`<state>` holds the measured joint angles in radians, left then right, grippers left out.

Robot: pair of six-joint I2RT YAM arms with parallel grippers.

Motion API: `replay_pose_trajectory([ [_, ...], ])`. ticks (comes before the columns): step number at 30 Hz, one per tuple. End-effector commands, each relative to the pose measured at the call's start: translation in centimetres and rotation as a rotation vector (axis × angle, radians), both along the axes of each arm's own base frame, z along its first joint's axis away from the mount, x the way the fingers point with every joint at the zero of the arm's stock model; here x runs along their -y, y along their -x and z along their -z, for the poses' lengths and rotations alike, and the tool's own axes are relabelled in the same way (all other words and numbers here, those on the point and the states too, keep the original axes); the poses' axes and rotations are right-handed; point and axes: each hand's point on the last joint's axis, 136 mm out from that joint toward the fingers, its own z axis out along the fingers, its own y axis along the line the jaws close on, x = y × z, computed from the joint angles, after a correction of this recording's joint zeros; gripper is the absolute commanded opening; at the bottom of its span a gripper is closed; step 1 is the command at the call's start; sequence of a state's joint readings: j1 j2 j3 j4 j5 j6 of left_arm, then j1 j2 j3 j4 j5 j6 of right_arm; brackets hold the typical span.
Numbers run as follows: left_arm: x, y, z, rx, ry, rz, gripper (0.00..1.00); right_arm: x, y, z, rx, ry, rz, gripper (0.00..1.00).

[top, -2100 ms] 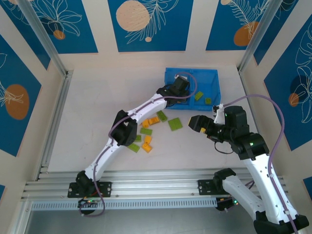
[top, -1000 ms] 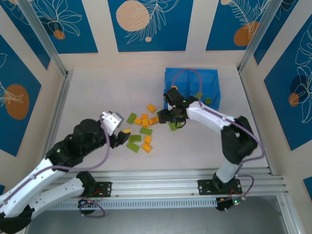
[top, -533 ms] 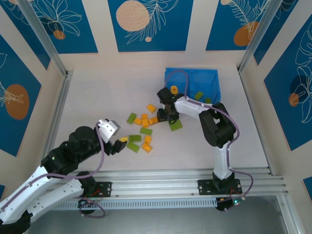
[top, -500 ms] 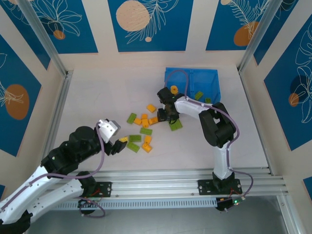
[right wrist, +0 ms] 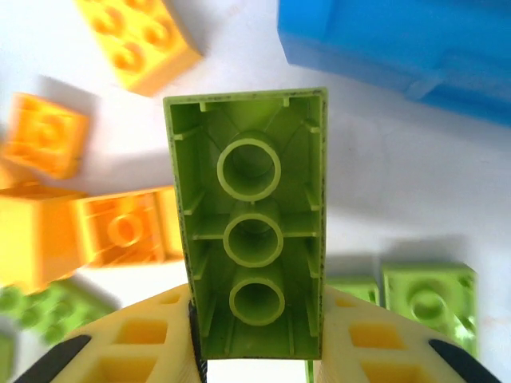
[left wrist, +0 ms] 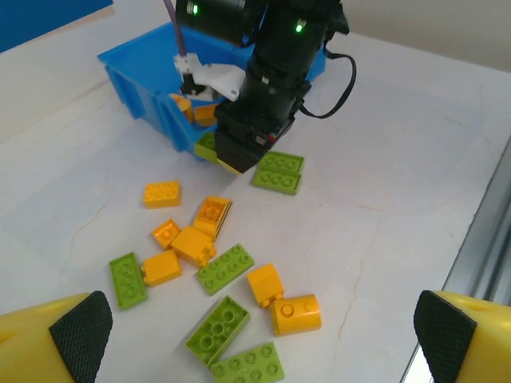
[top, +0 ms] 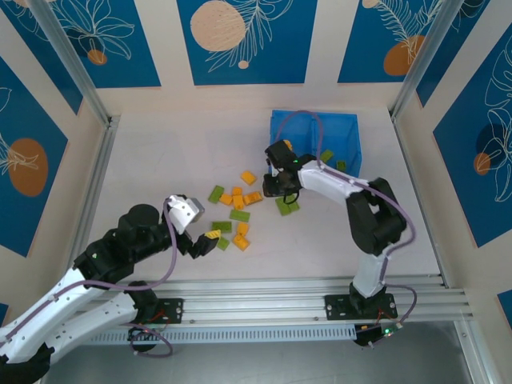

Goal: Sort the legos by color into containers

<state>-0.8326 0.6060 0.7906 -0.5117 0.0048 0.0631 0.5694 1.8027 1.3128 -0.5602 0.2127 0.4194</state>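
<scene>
While the right gripper (right wrist: 255,355) pinches a lime green brick (right wrist: 255,239) by one end, I look straight into the brick's hollow underside and its three round tubes. The yellow fingers (right wrist: 136,339) sit tight on both sides of it. Seen from the top camera, this gripper hangs over the table (top: 160,160), just beside the near left corner of the blue bin (top: 316,128) and not over it. Two small green bricks (top: 334,160) lie in the bin's right half. In the left half I think I see orange bricks (left wrist: 196,112), but the arm hides most of that side. The left gripper (left wrist: 259,327) is spread wide with nothing between its black pads (left wrist: 80,331). It hovers at the near edge of the loose legos (top: 236,210), orange and green all mixed up, which lie on the table between the two arms. Two flat green pieces lie close by the right gripper.
</scene>
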Motion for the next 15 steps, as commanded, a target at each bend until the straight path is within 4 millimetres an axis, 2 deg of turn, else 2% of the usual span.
replay_pose_trajectory([
  [1,1.5,0.5,-1.8,0.049,0.068,0.081,1.00,0.0,0.9,-5.4,0.100,-0.101,0.008,0.28],
  [4,2.0,0.3,-2.6,0.069,0.089,0.093,1.00,2.1,1.2,-8.7,0.192,-0.116,0.073,0.28],
  [6,2.4,0.1,-3.0,0.080,0.099,0.098,1.00,5.3,0.8,-11.1,0.263,-0.107,0.187,0.28],
  [8,2.7,-0.1,-3.3,0.086,0.105,0.105,1.00,8.6,0.0,-12.5,0.305,-0.104,0.290,0.28],
  [11,3.3,-0.3,-3.2,0.082,0.101,0.116,1.00,13.5,-1.9,-13.0,0.318,-0.107,0.422,0.28],
  [13,3.5,-0.4,-3.0,0.072,0.097,0.117,1.00,16.0,-3.6,-12.4,0.302,-0.091,0.479,0.28],
  [15,3.6,-0.6,-2.7,0.054,0.095,0.112,1.00,17.9,-5.4,-10.9,0.262,-0.064,0.521,0.28],
])
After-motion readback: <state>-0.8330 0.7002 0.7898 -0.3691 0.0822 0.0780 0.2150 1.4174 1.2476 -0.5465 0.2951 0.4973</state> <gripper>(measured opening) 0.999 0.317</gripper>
